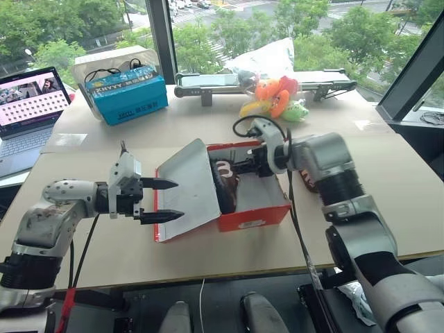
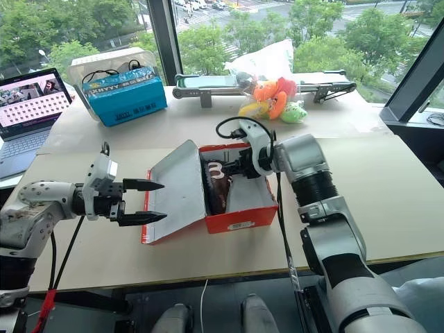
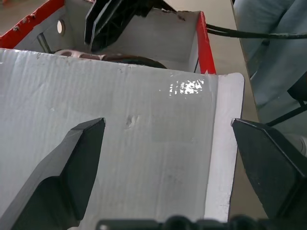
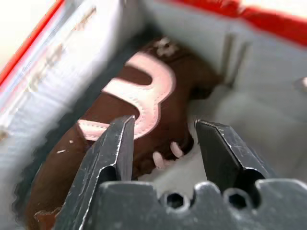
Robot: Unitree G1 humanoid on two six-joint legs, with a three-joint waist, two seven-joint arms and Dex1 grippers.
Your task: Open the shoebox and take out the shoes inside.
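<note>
A red shoebox (image 1: pixel 253 216) sits open at the middle of a pale bench (image 1: pixel 388 201), its hinged lid (image 1: pixel 186 186) thrown back toward the robot's left with the grey-white inside facing up. The left hand (image 1: pixel 158 200) hovers just beside the lid's outer edge, its two black fingers spread wide, one above and one below, gripping nothing. The right hand (image 1: pixel 243 167) reaches into the box from the far right side, its fingers parted over a dark brown shoe (image 4: pixel 139 110) with a pale pink marking and pale laces; the shoe lies along the box wall next to the lid hinge. The fingers straddle the shoe's upper without closing on it. Whether a second shoe lies in the box cannot be made out. Farther back on the bench stand a teal-blue box (image 1: pixel 128 97) with white lettering, a heap of orange, yellow and green plush toys (image 1: pixel 276 97), and an open laptop (image 1: pixel 28 111) at the far left.
</note>
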